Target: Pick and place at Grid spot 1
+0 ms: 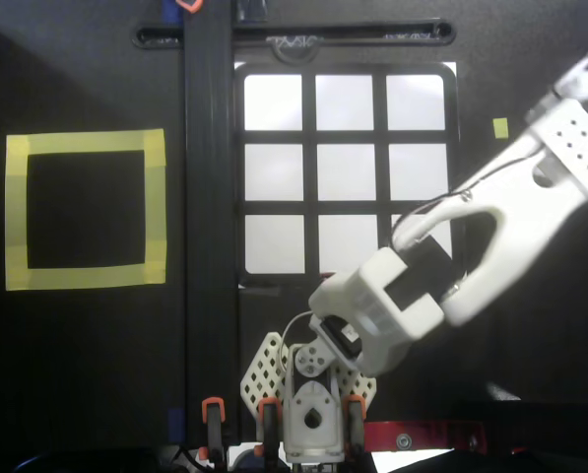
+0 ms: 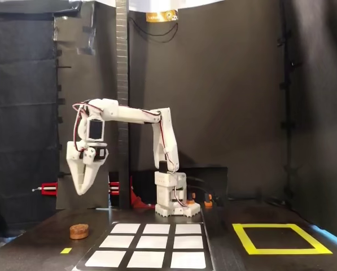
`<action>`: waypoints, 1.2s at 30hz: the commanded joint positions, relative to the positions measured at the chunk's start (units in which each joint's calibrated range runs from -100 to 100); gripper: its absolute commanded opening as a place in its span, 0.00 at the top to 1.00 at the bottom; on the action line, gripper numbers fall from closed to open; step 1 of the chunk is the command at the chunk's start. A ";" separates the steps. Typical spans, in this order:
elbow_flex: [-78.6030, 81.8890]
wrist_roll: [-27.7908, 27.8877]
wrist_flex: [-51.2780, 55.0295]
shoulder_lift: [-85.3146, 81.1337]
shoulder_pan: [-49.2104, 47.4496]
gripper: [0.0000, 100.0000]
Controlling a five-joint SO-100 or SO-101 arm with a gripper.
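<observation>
Grid spot 1 (image 1: 274, 102) is the bright white upper-left cell of the black-framed grid (image 1: 309, 138) in the overhead view; in the fixed view it is the near right cell (image 2: 188, 259). Nothing lies on it. A small brown disc (image 2: 79, 230) sits on the dark table left of the grid in the fixed view. My gripper (image 2: 80, 191) hangs well above the disc, fingers pointing down and shut with nothing between them. In the overhead view my white arm (image 1: 530, 207) stretches to the right, covers the disc, and the fingertips run off the right edge.
A yellow-tape square outline (image 1: 85, 209) lies left of the grid in the overhead view. A small yellow marker (image 1: 500, 127) sits right of the grid. A black upright rail (image 1: 210, 217) stands between the tape square and the grid. The arm's base (image 1: 311, 404) is clamped at the near edge.
</observation>
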 commanded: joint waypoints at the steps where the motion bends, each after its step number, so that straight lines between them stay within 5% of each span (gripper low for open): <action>1: -2.24 0.88 -1.41 0.53 1.14 1.00; 5: -2.24 1.61 -2.41 0.70 1.72 0.98; 7: -2.24 2.30 -2.82 0.70 2.31 0.84; 11: -2.24 3.71 -3.15 0.70 3.82 0.71; 36: -1.87 5.23 -13.28 18.81 2.90 0.67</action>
